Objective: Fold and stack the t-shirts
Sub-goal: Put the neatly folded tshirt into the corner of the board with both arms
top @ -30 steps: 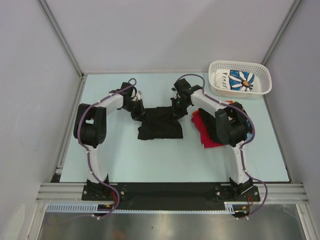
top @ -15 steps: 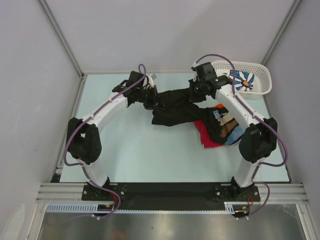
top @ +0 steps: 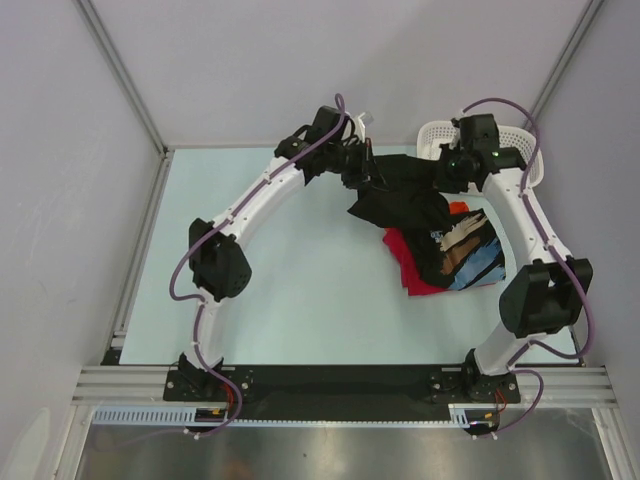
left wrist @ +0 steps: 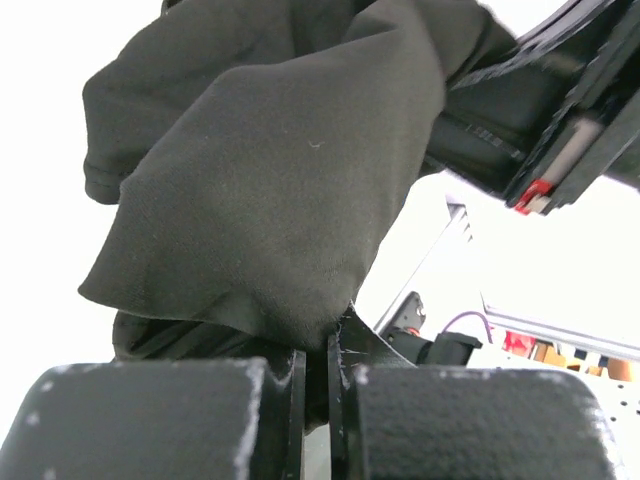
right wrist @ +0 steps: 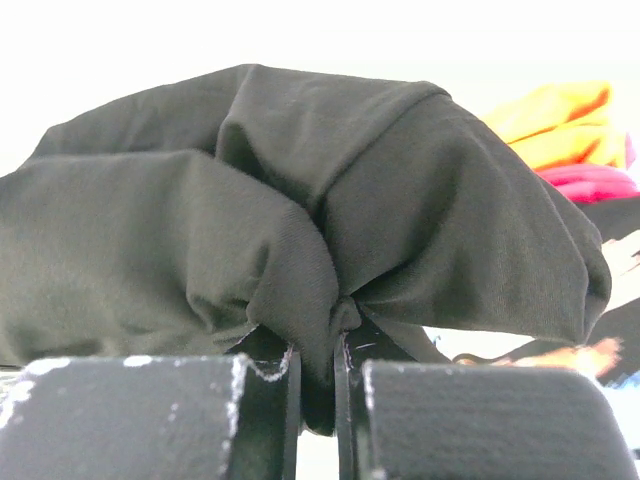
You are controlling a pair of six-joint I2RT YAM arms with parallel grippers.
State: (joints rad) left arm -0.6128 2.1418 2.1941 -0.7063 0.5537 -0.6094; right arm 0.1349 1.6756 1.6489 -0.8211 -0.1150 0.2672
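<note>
A plain black t-shirt (top: 398, 192) hangs bunched between my two grippers at the far side of the table, and its lower edge trails onto the pile below. My left gripper (top: 366, 172) is shut on the shirt's left end, with the cloth (left wrist: 270, 190) pinched between its fingers. My right gripper (top: 441, 173) is shut on the right end, where folds of cloth (right wrist: 300, 220) are gathered in its jaws. Below lie a red t-shirt (top: 404, 265) and a black t-shirt with tan, blue and white print (top: 466, 250), stacked together.
A white lattice basket (top: 428, 138) stands at the far right corner, mostly hidden behind my right arm. The right wrist view shows orange cloth (right wrist: 555, 118) and pink cloth (right wrist: 590, 180) past the held shirt. Grey walls close in the table.
Both arms have reached farther away and to the right, carrying the black t-shirt from the middle of the table to above the stacked shirts near the basket.
</note>
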